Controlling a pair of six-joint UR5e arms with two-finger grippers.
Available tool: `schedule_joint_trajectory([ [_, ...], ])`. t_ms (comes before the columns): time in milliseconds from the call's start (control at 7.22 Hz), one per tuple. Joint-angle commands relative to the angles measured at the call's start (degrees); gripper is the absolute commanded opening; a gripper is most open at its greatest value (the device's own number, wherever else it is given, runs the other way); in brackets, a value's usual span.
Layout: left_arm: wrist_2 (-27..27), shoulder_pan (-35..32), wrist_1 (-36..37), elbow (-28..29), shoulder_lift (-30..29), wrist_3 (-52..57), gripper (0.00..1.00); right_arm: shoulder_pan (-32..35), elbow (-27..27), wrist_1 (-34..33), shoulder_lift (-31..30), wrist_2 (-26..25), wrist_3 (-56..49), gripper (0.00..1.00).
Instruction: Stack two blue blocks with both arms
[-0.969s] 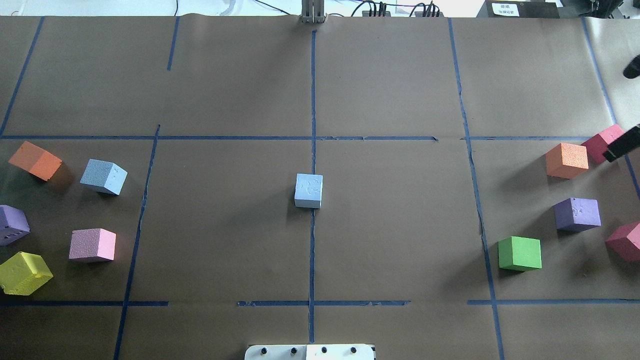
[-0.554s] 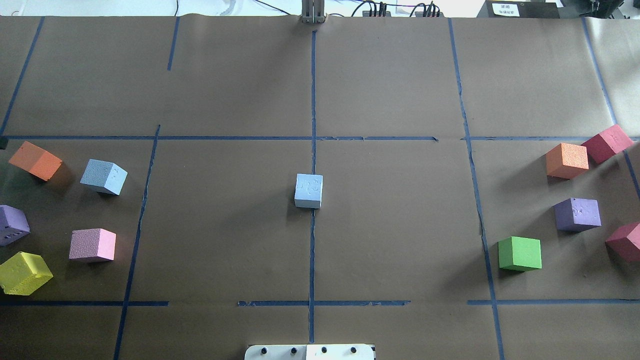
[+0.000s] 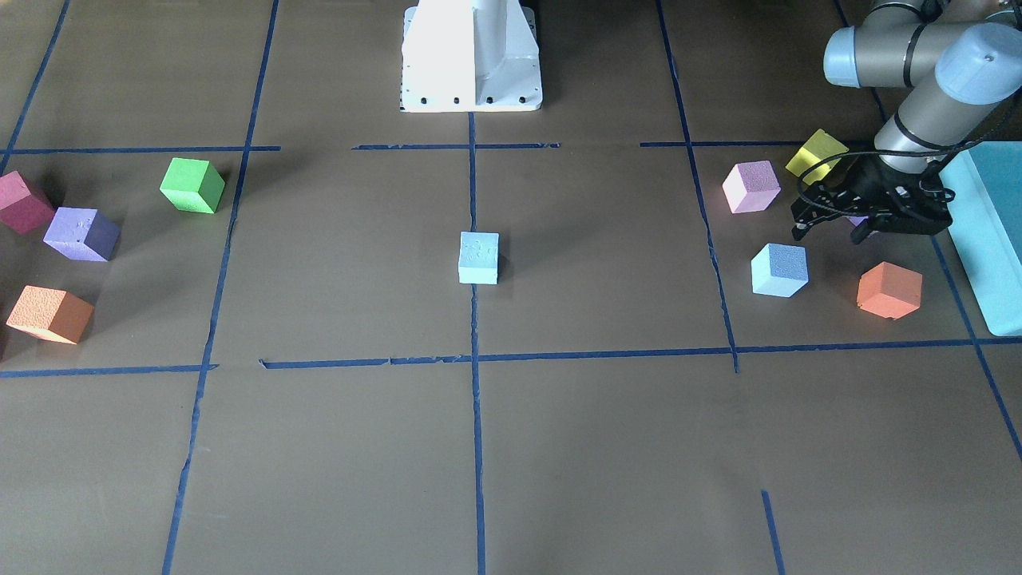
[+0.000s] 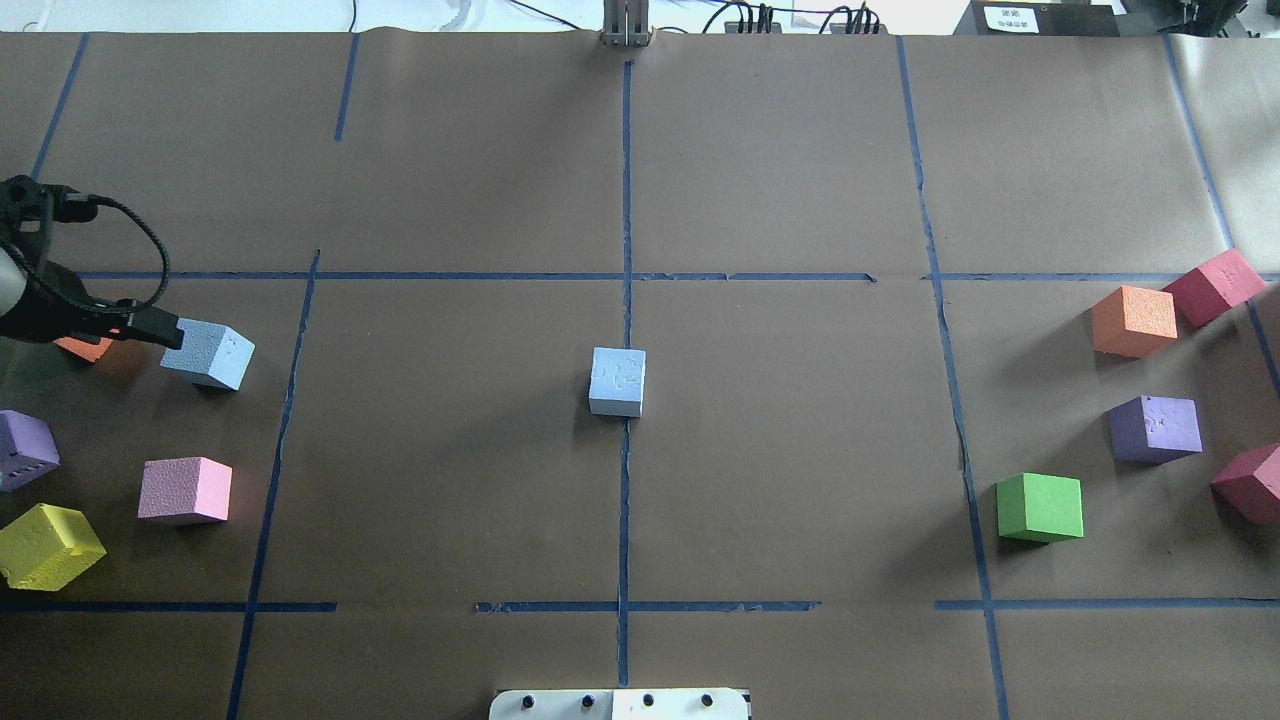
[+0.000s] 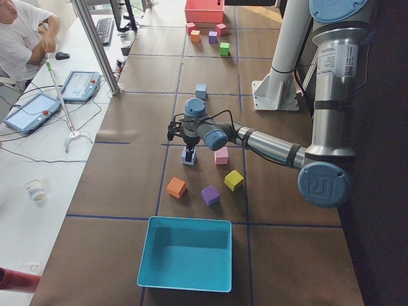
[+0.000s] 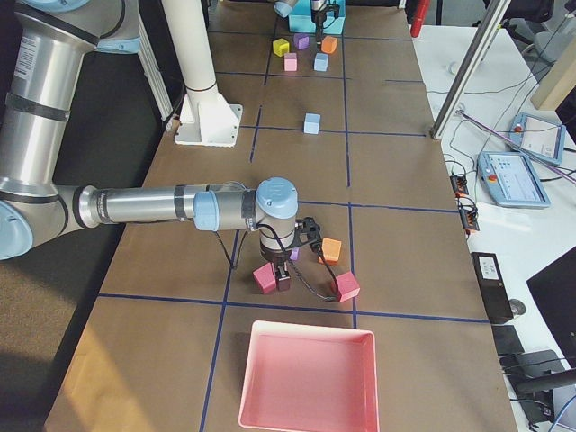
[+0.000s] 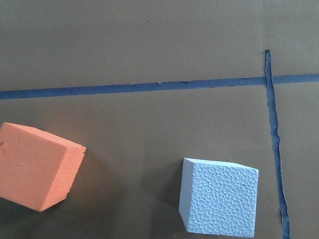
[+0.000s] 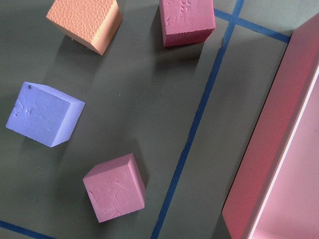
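Observation:
One pale blue block [image 4: 617, 381] sits at the table's centre, also in the front view [image 3: 479, 257]. The other blue block [image 4: 208, 353] sits at the left, but at the right in the front view [image 3: 779, 270] and low right in the left wrist view [image 7: 219, 196]. My left gripper [image 4: 140, 325] hovers just left of it, over the orange cube [image 4: 85, 347]; in the front view it [image 3: 830, 231] is open and empty. My right gripper [image 6: 282, 281] shows only in the right side view, above a crimson cube [image 6: 266, 277]; I cannot tell if it is open or shut.
Pink [image 4: 185, 490], purple [image 4: 25, 450] and yellow [image 4: 48, 545] cubes lie near the left blue block. Orange [image 4: 1133, 320], purple [image 4: 1155, 428], green [image 4: 1040, 507] and crimson [image 4: 1212, 285] cubes lie at right. A teal box [image 3: 990, 239] and pink tray [image 6: 306, 378] stand at the table's ends.
The right gripper has left the overhead view's right edge. The left arm has come in from the left edge, and its gripper is now beside the left blue block.

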Motion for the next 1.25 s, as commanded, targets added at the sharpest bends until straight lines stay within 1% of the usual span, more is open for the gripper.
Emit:
schedule_joint_trajectory([
  [0, 1.61, 3.18, -0.16, 3.59, -4.18, -0.53, 1.0, 0.02, -0.16, 0.02, 0.02, 0.0, 0.0, 1.0],
  [138, 1.61, 3.62, -0.08, 3.96, -4.19, -0.09, 1.0, 0.02, -0.43, 0.02, 0.02, 0.0, -0.08, 1.0],
  [277, 1.52, 3.54, 0.01, 3.88, -3.93, 5.83, 1.0, 0.02, -0.6, 0.02, 0.19, 0.0, -0.08, 1.0],
  [415, 1.26, 3.54, 0.1, 4.14, -3.67, 7.2, 1.0, 0.02, -0.6, 0.02, 0.28, 0.0, -0.08, 1.0],
  [831, 1.26, 3.62, -0.25, 7.74, -4.37, 6.95, 1.0, 0.02, -0.87, 0.02, 0.28, 0.0, -0.26, 1.0],
  [1108, 1.17, 4.06, -0.25, 11.24, -7.34, 3.64, 1.0, 0.02, -0.96, 0.02, 0.28, 0.0, -0.26, 1.0],
])
